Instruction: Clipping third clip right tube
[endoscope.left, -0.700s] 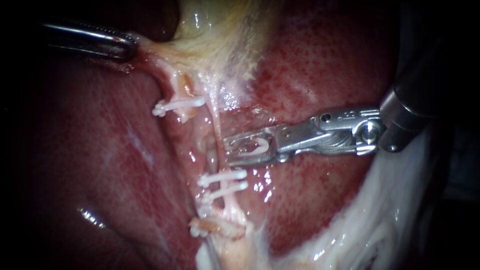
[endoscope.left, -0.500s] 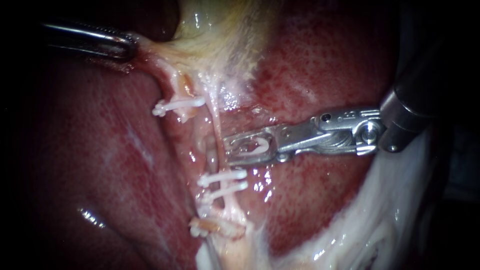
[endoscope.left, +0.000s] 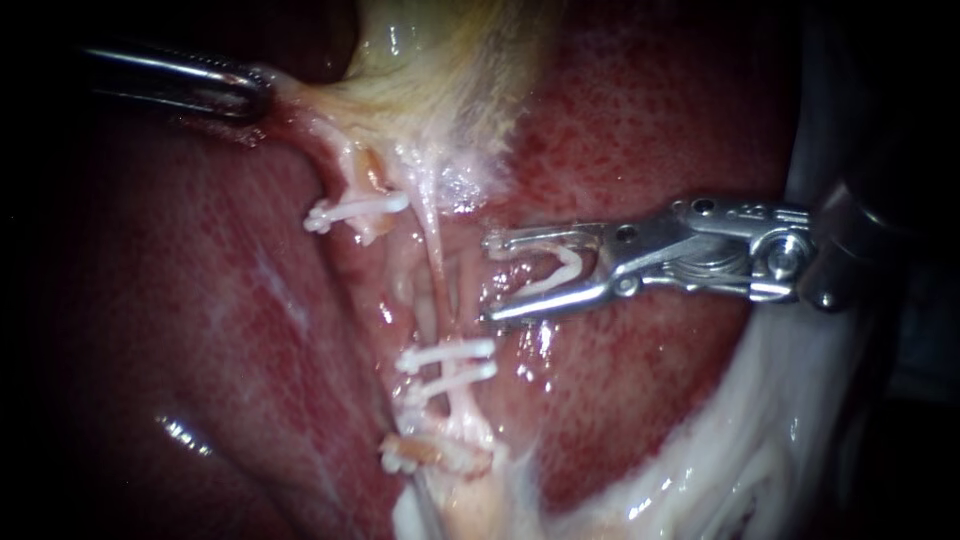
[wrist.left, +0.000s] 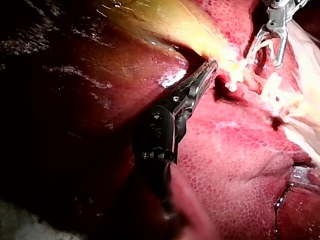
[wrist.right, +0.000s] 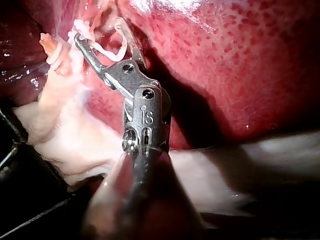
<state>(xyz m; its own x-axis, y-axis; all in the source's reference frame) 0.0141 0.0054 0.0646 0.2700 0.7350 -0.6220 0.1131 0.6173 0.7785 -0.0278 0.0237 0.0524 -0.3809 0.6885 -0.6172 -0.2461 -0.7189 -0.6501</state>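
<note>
While the left instrument (endoscope.left: 190, 85) grips the gallbladder (endoscope.left: 440, 80) edge in closed jaws, the right tube (endoscope.left: 436, 250) runs top to bottom mid-scene, bare above two clips (endoscope.left: 447, 352) already on it. Just right of that bare stretch, not yet around it, sits the right instrument (endoscope.left: 488, 280). Its jaws are spread wide and carry an open clip (endoscope.left: 562, 268) seated between them, mouth facing the tube crosswise. The next move looks like a short advance leftward, so the tube lies deep inside the clip.
</note>
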